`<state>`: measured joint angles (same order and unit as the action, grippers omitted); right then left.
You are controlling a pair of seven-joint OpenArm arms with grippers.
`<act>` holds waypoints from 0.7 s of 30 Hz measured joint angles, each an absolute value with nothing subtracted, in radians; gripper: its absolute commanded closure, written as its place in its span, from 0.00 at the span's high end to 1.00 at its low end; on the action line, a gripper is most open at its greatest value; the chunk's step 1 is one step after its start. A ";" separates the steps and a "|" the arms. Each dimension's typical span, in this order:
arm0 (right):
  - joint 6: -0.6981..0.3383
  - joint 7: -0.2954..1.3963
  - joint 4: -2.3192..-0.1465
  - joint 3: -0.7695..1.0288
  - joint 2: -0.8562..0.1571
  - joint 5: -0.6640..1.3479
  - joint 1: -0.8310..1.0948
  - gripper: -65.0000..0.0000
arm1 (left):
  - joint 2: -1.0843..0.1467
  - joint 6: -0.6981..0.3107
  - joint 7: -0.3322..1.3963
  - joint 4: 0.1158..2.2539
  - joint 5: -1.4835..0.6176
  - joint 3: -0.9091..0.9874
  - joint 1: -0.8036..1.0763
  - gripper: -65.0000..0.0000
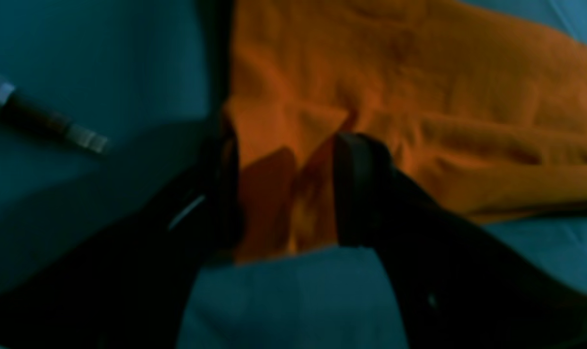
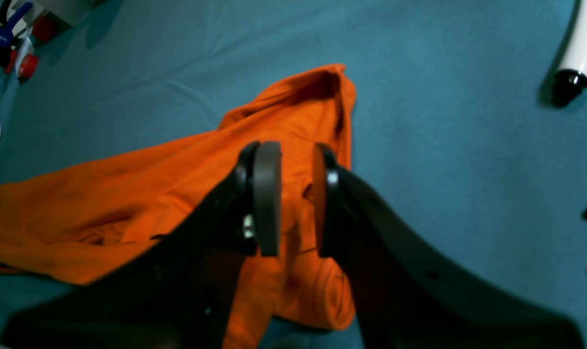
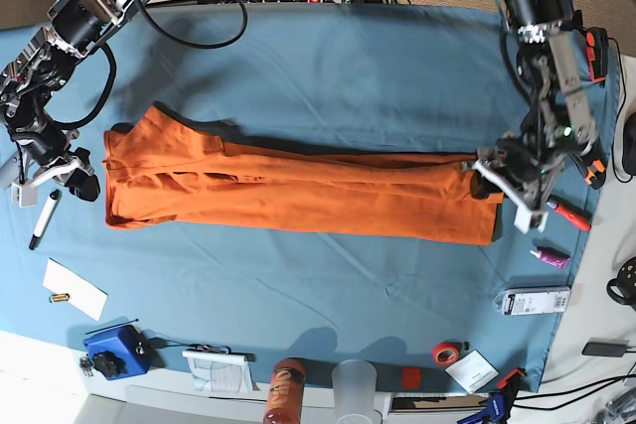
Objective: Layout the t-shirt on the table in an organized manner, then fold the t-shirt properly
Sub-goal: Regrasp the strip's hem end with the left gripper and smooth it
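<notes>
Two arms reached over the desk (image 3: pixel 328 76), one at each end of the t-shirt (image 3: pixel 298 191). The orange shirt lay stretched out in a long, narrow band across the middle of the teal cloth. Its wider, rumpled end was on the base view's left and its straight end on that view's right.

The left pincer (image 3: pixel 497 184) sat low at the shirt's right-hand end in the base view. In the blurred left wrist view the left pincer (image 1: pixel 284 145) had its fingers apart, and a corner of the t-shirt (image 1: pixel 419 97) showed in the gap. I could not tell whether either finger touched the cloth. A dark tool with a silver tip (image 1: pixel 46 121) lay on the bare desk beside it.

The right pincer (image 3: pixel 70 174) hung just beside the shirt's other end, near a marker pen (image 3: pixel 43 217). From the right wrist camera the right pincer (image 2: pixel 296 155) also stood apart, with nothing between its pads (image 2: pixel 267 194). The creased t-shirt (image 2: pixel 128 203) spread out beneath and behind it.

Along the near edge of the desk stood an orange can (image 3: pixel 285 394) and a clear cup (image 3: pixel 355 384). A red tape roll (image 3: pixel 445 353) and a white card (image 3: pixel 75 290) lay well apart from the shirt.
</notes>
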<state>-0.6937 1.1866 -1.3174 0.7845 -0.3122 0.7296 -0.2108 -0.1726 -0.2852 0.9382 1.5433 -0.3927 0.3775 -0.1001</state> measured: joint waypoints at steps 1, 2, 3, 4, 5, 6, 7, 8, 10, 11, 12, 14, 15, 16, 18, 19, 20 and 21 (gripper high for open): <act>-0.694 1.188 -1.317 0.785 -0.312 0.718 -0.210 0.19 | -0.173 -0.283 0.942 1.521 -0.381 0.374 -0.118 0.46; -0.693 1.190 -1.317 0.785 -0.313 0.706 -0.210 0.19 | -0.175 -0.282 0.957 1.499 -0.384 0.374 -0.135 0.46; -0.693 1.194 -1.317 0.785 -0.313 0.706 -0.210 0.19 | -0.175 -0.284 0.985 1.480 -0.385 0.375 -0.150 0.46; -0.693 1.197 -1.317 0.785 -0.314 0.707 -0.208 0.19 | -0.176 -0.286 0.995 1.462 -0.387 0.375 -0.162 0.46; -0.693 1.199 -1.317 0.785 -0.316 0.707 -0.208 0.19 | -0.176 -0.286 1.018 1.444 -0.390 0.375 -0.177 0.46; -0.694 1.200 -1.317 0.785 -0.320 0.708 -0.208 0.19 | -0.179 -0.286 1.033 1.425 -0.390 0.375 -0.193 0.46; -0.694 1.201 -1.317 0.785 -0.327 0.707 -0.208 0.19 | -0.181 -0.288 1.047 1.406 -0.393 0.375 -0.207 0.46; -0.693 1.201 -1.317 0.785 -0.334 0.707 -0.208 0.19 | -0.181 -0.289 1.059 1.391 -0.403 0.376 -0.215 0.46; -0.693 1.200 -1.317 0.785 -0.346 0.707 -0.208 0.19 | -0.187 -0.288 1.089 1.370 -0.445 0.377 -0.228 0.41; -0.693 1.199 -1.317 0.785 -0.346 0.708 -0.208 0.19 | -0.190 -0.294 1.115 1.365 -0.465 0.381 -0.232 0.37; -0.693 1.200 -1.317 0.785 -0.345 0.708 -0.208 0.19 | -0.192 -0.319 1.143 1.365 -0.482 0.381 -0.233 0.31; -0.694 1.201 -1.317 0.785 -0.342 0.708 -0.208 0.19 | -0.191 -0.353 1.193 1.359 -0.553 0.381 -0.229 0.17; -0.694 1.200 -1.317 0.785 -0.343 0.708 -0.208 0.19 | -0.185 -0.360 1.190 1.359 -0.571 0.381 -0.224 0.09; -0.694 1.200 -1.317 0.785 -0.344 0.708 -0.208 0.19 | -0.184 -0.361 1.196 1.356 -0.592 0.381 -0.223 0.01; -0.693 1.200 -1.317 0.785 -0.343 0.707 -0.208 0.19 | -0.183 -0.361 1.205 1.354 -0.611 0.378 -0.227 0.00; -0.693 1.200 -1.317 0.785 -0.343 0.708 -0.208 0.19 | -0.183 -0.360 1.207 1.352 -0.611 0.376 -0.231 0.00; -0.694 1.200 -1.317 0.785 -0.343 0.708 -0.208 0.19 | -0.183 -0.360 1.209 1.351 -0.610 0.376 -0.235 0.00; -0.693 1.200 -1.317 0.785 -0.344 0.708 -0.208 0.19 | -0.184 -0.360 1.216 1.348 -0.607 0.376 -0.244 0.00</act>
<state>-0.6933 1.2003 -1.3174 0.7845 -0.3435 0.7078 -0.2081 -0.1841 -0.3599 1.2163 1.3476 -0.6075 0.3759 -0.2443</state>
